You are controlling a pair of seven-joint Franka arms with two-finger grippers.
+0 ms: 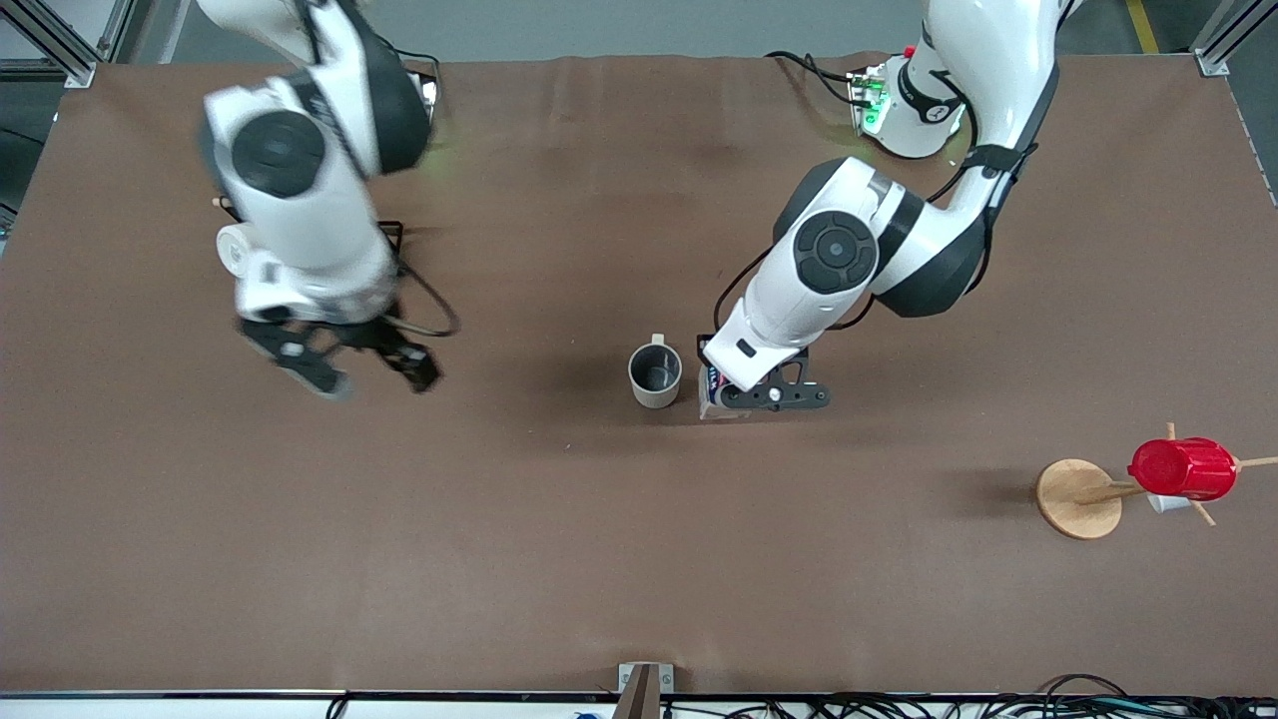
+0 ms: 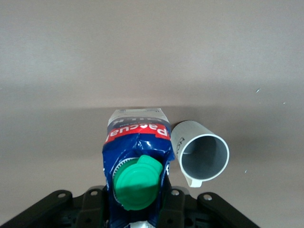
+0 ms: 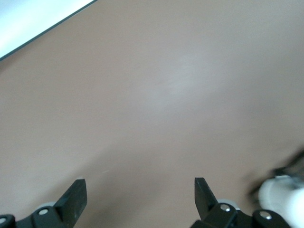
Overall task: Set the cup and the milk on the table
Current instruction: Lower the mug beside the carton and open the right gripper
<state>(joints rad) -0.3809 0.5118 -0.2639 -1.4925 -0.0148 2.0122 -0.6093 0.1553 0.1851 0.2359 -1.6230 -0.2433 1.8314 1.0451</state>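
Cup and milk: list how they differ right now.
The cup is pale beige-grey; the milk is dark blue with a green cap. The cup stands free, open mouth up; the milk sits between the left gripper's fingers. The right gripper hangs open over bare table, toward its own end. Both stand side by side on the table.

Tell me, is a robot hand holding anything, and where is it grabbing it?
The left gripper holds the milk by its top end, near the green cap, beside the cup. The right gripper is open over the table, holding nothing.
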